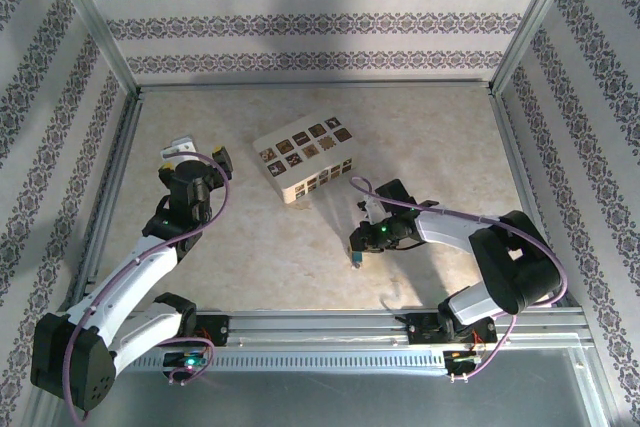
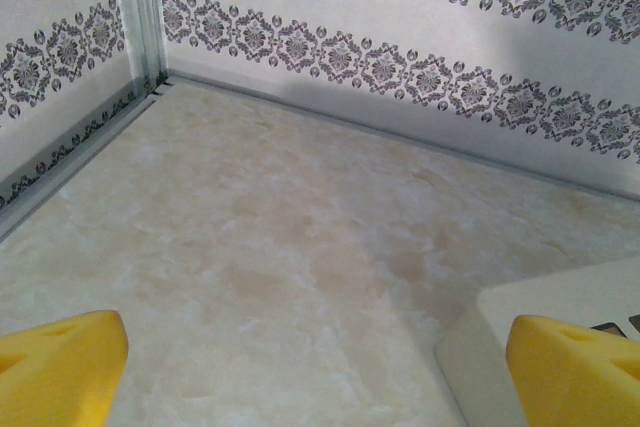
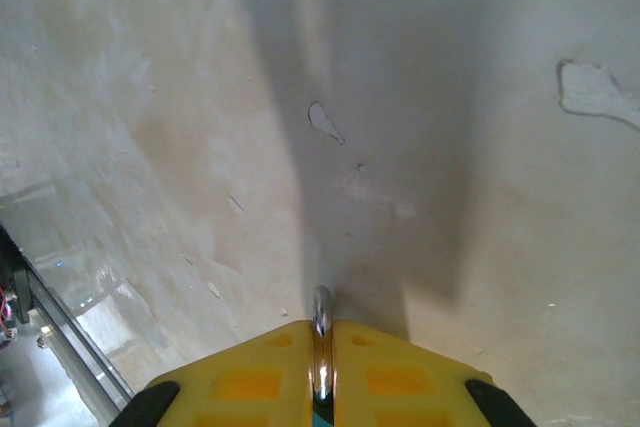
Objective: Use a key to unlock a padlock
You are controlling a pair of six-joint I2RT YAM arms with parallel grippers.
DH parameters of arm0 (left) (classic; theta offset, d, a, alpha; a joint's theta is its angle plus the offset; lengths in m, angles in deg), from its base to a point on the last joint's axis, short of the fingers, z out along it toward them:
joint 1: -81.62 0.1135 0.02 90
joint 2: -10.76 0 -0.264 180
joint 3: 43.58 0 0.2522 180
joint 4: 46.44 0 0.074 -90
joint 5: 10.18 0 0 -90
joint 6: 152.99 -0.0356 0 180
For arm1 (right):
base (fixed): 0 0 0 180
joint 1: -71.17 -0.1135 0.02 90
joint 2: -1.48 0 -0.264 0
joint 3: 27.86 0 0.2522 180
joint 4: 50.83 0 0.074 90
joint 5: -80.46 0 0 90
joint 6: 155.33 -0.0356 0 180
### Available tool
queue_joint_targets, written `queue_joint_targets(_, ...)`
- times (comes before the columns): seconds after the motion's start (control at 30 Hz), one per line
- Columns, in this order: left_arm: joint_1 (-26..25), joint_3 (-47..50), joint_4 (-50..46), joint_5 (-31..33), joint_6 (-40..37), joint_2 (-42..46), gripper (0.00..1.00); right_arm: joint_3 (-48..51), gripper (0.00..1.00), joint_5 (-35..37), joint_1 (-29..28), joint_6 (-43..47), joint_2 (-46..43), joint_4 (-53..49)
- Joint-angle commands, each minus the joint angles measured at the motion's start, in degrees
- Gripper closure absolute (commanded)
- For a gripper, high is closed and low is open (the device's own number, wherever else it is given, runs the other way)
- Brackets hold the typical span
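Two end effectors over the surface (image 1: pixel 430 137), in opposite states. Left end effector (image 1: pixel 198 155) spread wide and holding nothing, poised over the left part of the surface, yellow fingertips (image 2: pixel 62 362) far apart and a corner of the white box (image 1: pixel 305 160) just beside the right one. Right end effector (image 1: pixel 357 245) pinched narrow on a thin metal piece (image 3: pixel 321 312), low between the surface's middle and its near edge, with a small teal part (image 1: pixel 356 260) close against it. Cannot tell whether that metal edge belongs to the key or to the padlock's shackle. Judging by look: rigid, smooth steel, fairly light, likely to slip or pivot between soft pads if gripped on a narrow edge only. Best taken across its flat faces, seated deep between the pads, as appears the case now, leaving the working end free. Not fragile, yet easily twisted out of line, so calls for a firm squeeze and slow, straight moves.
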Motion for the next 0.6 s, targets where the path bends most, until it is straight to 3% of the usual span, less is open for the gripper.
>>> queue_joint_targets(0.0, 0.73, -0.31, 0.57, 0.49, 0.01, 0.1, 0.03, -1.39, 0.85, 0.73, -0.57, 0.65, -0.12, 0.89)
queue_joint_targets(0.37, 0.73, -0.09, 0.96, 1.21, -0.57, -0.2, 0.01, -1.4, 0.65, 5.53, -0.49, -0.36, -7.3, -1.94)
queue_joint_targets(0.57, 1.53, 0.79, 1.16, 1.65, -1.05, -0.07, 0.0, -2.15, 0.62, 10.6, 0.39, -0.57, -14.84, -6.21)
